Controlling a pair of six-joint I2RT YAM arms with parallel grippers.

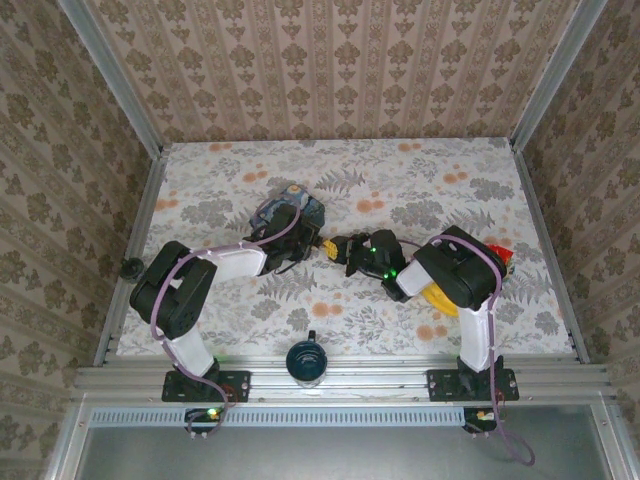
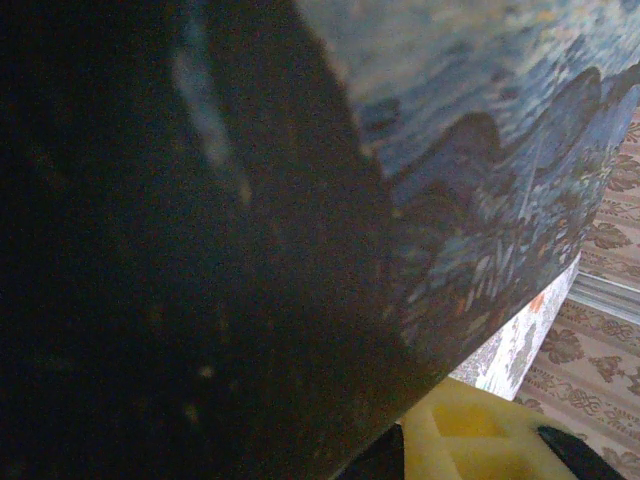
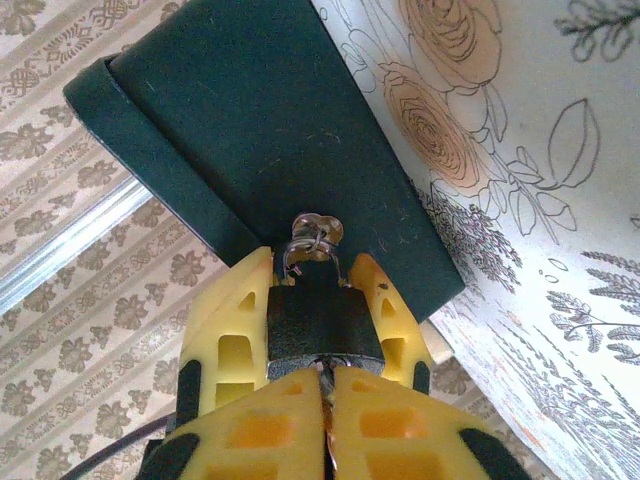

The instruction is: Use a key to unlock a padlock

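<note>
The small black padlock (image 3: 322,325) hangs by its metal shackle (image 3: 312,248) from a clasp on the dark side of the blue painted box (image 1: 290,208). My left gripper (image 3: 312,270) clamps the padlock body between its two yellow fingers (image 3: 232,320). From below, my right gripper (image 3: 326,378) is shut on a thin metal key (image 3: 326,396) whose tip sits at the padlock's underside. From above, both grippers meet just right of the box, left gripper (image 1: 316,245) and right gripper (image 1: 342,250). In the left wrist view the box (image 2: 480,170) sits very close, with a yellow finger (image 2: 470,440) below it.
The floral table (image 1: 400,180) is walled on three sides. A yellow object (image 1: 440,298) and a red one (image 1: 500,252) lie under and beside the right arm. A dark round object (image 1: 305,360) stands at the near rail.
</note>
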